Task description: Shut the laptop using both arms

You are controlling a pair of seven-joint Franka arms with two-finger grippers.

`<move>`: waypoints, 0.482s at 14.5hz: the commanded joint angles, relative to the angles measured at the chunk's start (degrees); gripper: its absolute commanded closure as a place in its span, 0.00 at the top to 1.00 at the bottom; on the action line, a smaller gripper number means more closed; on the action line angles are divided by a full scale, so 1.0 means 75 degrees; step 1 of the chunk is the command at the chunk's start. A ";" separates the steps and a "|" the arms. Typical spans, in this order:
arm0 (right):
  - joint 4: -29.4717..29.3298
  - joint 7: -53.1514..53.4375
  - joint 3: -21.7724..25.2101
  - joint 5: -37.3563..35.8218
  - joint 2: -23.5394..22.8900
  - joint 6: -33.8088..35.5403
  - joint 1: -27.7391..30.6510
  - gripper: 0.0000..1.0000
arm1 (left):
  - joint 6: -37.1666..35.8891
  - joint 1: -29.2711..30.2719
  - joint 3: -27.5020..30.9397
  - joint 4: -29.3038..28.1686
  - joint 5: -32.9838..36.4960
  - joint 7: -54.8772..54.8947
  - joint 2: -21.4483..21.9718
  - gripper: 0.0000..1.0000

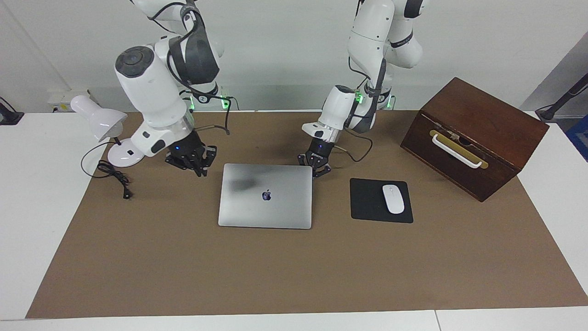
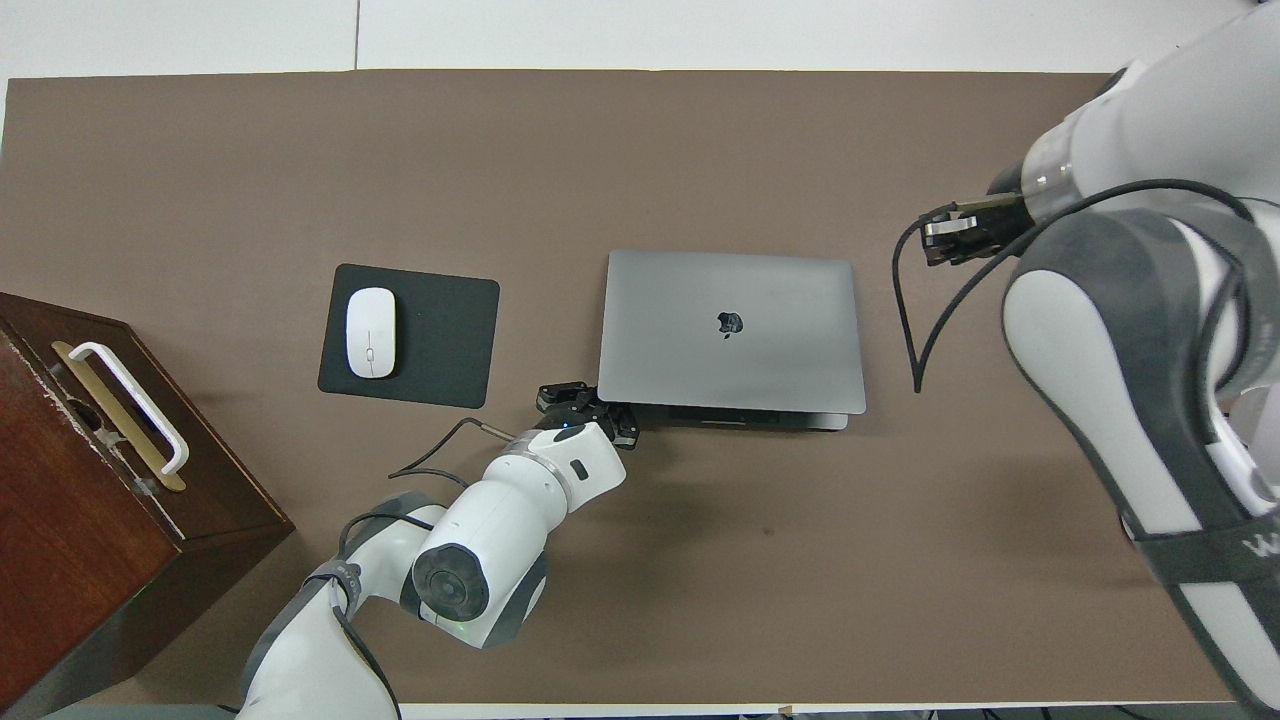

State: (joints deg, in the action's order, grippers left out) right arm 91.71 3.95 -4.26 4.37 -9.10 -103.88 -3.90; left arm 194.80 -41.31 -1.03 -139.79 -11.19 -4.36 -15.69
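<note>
You have the laptop [image 1: 275, 207] lying slightly open in the middle of the brown table mat [image 1: 275, 271], lid raised a little off its base at the edge nearest the robots and the dark apple logo facing up.

Taking clock positions from the overhead view with the laptop at the centre, your left gripper [image 1: 317, 169] is low at the seven o'clock corner, the one nearest the robots toward the left arm's end. Its fingertips are pressed together right at that corner. You cannot tell whether they touch the metal.

Your right gripper [image 1: 202, 165] hangs in the air at about two o'clock, over bare mat just beside the laptop's edge and apart from it. You cannot tell whether it is open or closed. Nothing is in it.

At nine o'clock lies a black mouse pad [image 1: 367, 202] with a white mouse [image 1: 393, 198] on it. A dark wooden box [image 1: 473, 133] with a white handle stands at about eight o'clock. The white desk lamp [image 1: 98, 118] and its black cable [image 1: 112, 174] are around four o'clock, at the right arm's end.
</note>
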 commanded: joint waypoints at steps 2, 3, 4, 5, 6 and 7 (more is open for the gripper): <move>0.0088 -0.0829 -0.0053 -0.0031 0.0450 0.0163 0.0543 0.55 | -0.1595 0.0246 0.0044 -0.0322 -0.0136 0.0043 0.0918 0.00; 0.0088 -0.0970 -0.0053 -0.0090 0.0532 0.0256 0.0672 0.73 | -0.1795 0.0293 0.0032 -0.0322 -0.0136 0.0043 0.1047 0.00; 0.0100 -0.1157 -0.0053 -0.0137 0.0626 0.0338 0.0801 0.91 | -0.1983 0.0317 0.0032 -0.0311 -0.0136 0.0043 0.1153 0.00; 0.0112 -0.1287 -0.0041 -0.0207 0.0720 0.0502 0.0906 1.00 | -0.2217 0.0363 0.0032 -0.0311 -0.0136 0.0043 0.1270 0.00; 0.0112 -0.1311 -0.0041 -0.0358 0.0825 0.0747 0.1000 1.00 | -0.2556 0.0410 0.0032 -0.0299 -0.0136 0.0043 0.1480 0.00; 0.0170 -0.1265 -0.0041 -0.0476 0.0954 0.0947 0.1094 1.00 | -0.3058 0.0457 0.0044 -0.0287 -0.0136 0.0054 0.1714 0.00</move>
State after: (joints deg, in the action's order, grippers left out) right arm 91.71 -4.33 -3.97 2.57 -4.35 -99.30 2.52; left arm 177.72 -38.64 -0.61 -140.09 -11.24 -4.36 -7.81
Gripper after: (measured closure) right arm 0.013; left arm 0.991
